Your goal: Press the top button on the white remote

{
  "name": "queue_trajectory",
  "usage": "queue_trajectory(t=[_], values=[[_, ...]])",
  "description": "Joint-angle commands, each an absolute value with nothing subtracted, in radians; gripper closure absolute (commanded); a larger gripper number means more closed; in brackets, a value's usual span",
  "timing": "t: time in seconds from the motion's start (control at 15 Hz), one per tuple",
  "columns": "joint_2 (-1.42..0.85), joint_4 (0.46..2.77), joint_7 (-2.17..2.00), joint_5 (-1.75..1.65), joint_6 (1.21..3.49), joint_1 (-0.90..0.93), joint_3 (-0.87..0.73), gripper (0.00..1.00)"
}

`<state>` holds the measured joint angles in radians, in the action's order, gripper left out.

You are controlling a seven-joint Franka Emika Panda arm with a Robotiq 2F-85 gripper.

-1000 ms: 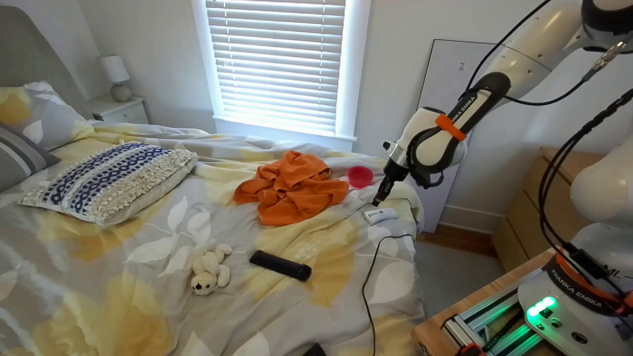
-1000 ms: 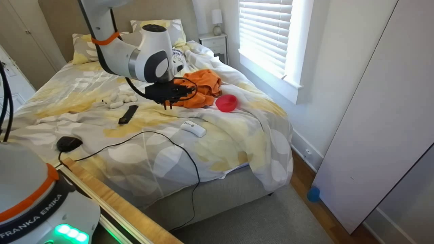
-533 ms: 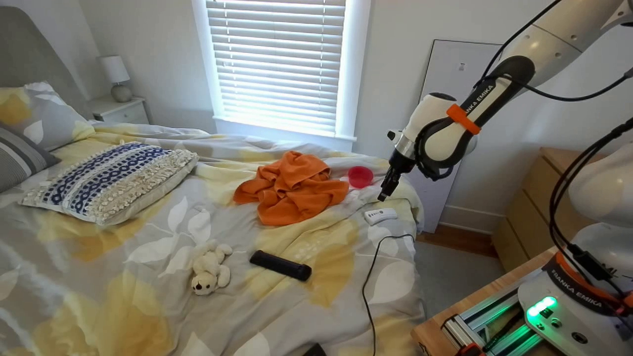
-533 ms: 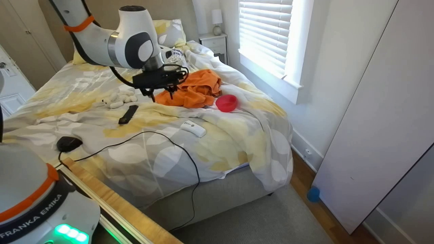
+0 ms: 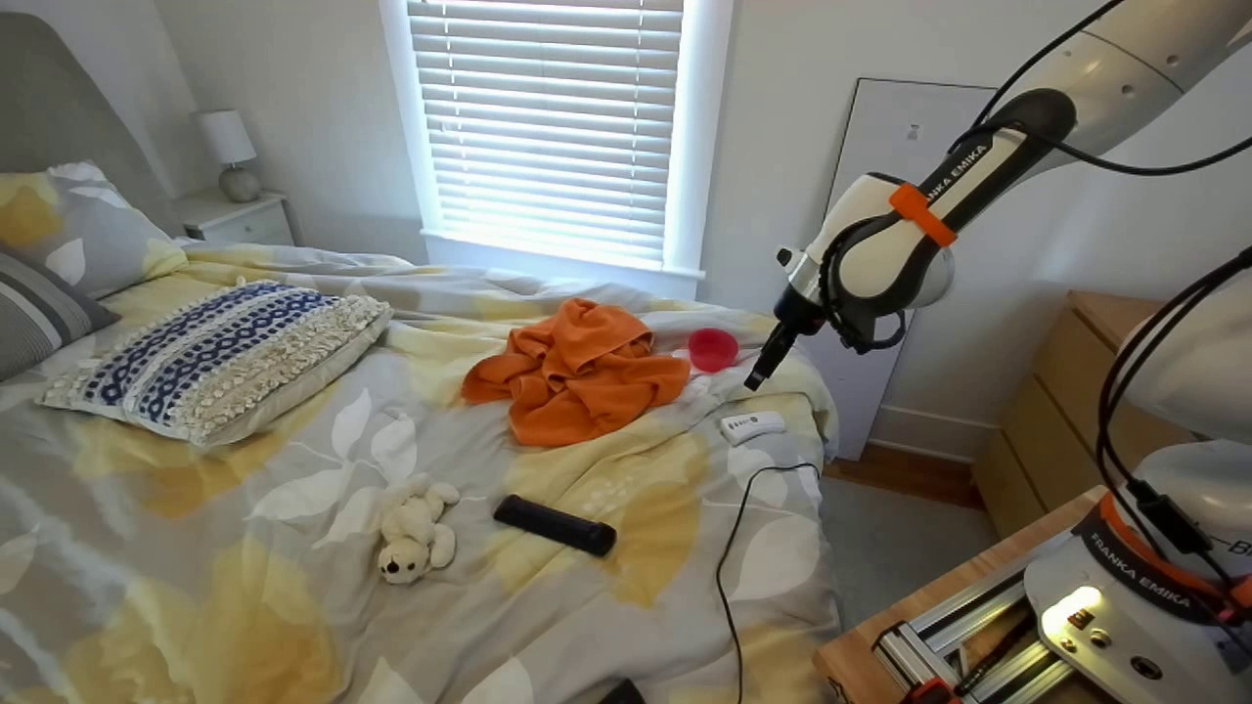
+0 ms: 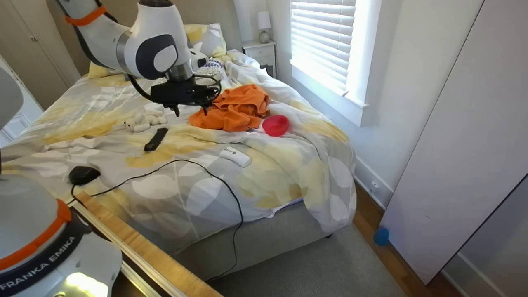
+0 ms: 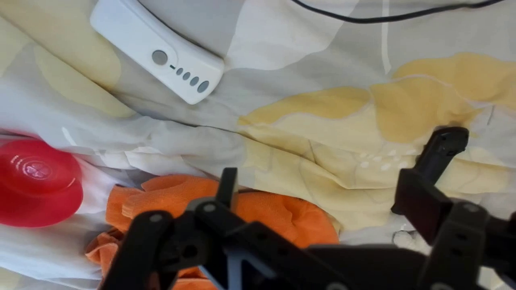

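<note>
The white remote [image 7: 133, 38] lies flat on the bedspread, buttons up, at the upper left of the wrist view. On its face are a large round grey button [image 7: 159, 57] and a row of several smaller oval ones running to its end. Both exterior views show the white remote [image 5: 752, 426] with nothing touching it. My gripper [image 7: 318, 181] is open, its fingers wide apart and nothing held between them. In an exterior view the gripper [image 6: 191, 112] hangs in the air above the bed, up and to the left of the white remote [image 6: 235, 156].
A crumpled orange cloth [image 5: 582, 376] and a red bowl [image 5: 713, 350] lie beyond the remote. Elsewhere on the bed are a black remote [image 5: 555, 525], a white plush toy [image 5: 419, 533] and a black cable [image 7: 365, 20]. A black device [image 6: 83, 175] sits near the bed's edge.
The fingers have spread from close together to wide apart. My gripper has risen and drawn away from the white remote, which stays in place. The base light has turned from green to yellowish white.
</note>
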<state>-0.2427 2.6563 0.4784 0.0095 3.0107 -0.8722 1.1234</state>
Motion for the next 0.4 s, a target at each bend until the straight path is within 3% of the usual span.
queue_trajectory(t=[0.0, 0.33], values=[[-0.243, 2.656, 0.478, 0.009, 3.011, -0.871, 1.120, 0.00], [-0.243, 2.655, 0.478, 0.009, 3.011, -0.864, 1.119, 0.00]])
